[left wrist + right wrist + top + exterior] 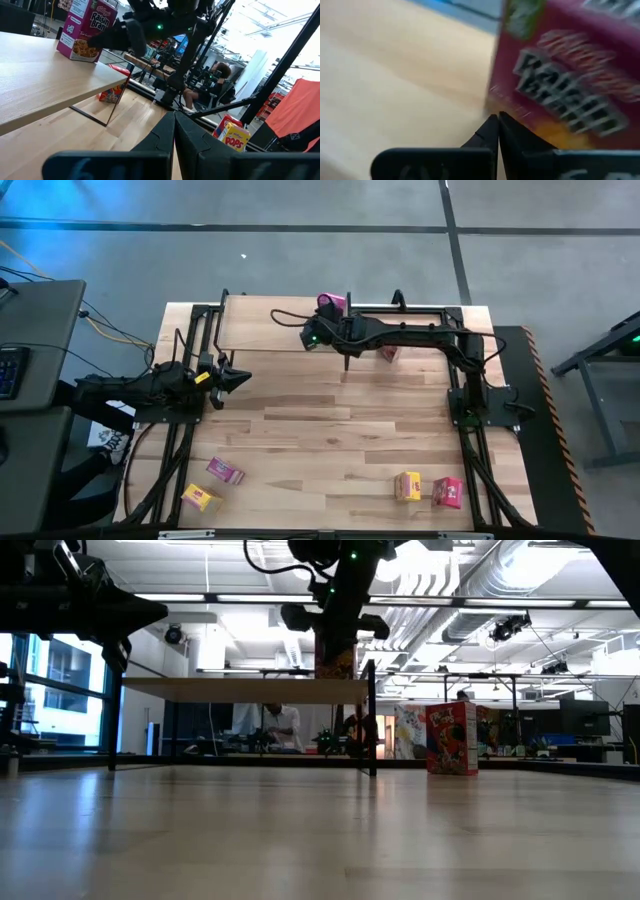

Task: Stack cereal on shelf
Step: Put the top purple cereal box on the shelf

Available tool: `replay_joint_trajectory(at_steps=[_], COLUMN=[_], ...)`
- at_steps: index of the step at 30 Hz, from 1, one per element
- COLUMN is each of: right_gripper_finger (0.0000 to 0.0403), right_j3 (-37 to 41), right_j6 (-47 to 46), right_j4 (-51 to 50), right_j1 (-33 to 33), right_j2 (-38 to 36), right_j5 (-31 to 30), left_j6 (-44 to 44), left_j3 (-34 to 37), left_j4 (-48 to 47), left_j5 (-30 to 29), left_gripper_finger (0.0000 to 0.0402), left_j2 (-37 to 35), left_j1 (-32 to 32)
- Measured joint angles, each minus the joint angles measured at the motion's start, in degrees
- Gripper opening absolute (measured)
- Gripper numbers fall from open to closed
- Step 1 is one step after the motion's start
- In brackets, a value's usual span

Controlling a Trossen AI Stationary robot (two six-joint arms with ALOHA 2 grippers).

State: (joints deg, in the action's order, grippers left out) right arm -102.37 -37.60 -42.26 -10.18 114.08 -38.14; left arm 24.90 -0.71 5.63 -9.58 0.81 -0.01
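Pink cereal box upright on shelf, at 12 o'clock of the desk. Right tool clenched, empty, just beside it. Left tool clenched, empty, at 9 o'clock.

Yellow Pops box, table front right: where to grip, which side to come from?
Probably from above, jaws closing on the two broad faces near the top. The yellow box stands upright and apart from the pink box beside it, so its top edge is free.
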Motion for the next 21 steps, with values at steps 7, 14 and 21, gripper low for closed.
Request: replay_joint_trajectory(at_steps=[7,14,21], right_gripper_finger=[0.0000,0.0000,0.0000], right_j3=[0.02,0.02,0.02], right_j6=[1.22,4.34,9.21], right_j4=[-5.65,-5.96,-5.98], right_j1=[-0.21,-2.16,-4.12], right_j2=[0.00,0.00,0.00], right_j5=[3.64,2.83,2.77], left_j6=[-0.01,0.01,0.01], left_j3=[0.00,0.00,0.00], left_j4=[0.00,0.00,0.00], left_j5=[0.00,0.00,0.00], left_gripper_finger=[0.0003,0.0003,0.0003], left_j2=[0.01,-0.01,-0.01], left_j1=[0.00,0.00,0.00])
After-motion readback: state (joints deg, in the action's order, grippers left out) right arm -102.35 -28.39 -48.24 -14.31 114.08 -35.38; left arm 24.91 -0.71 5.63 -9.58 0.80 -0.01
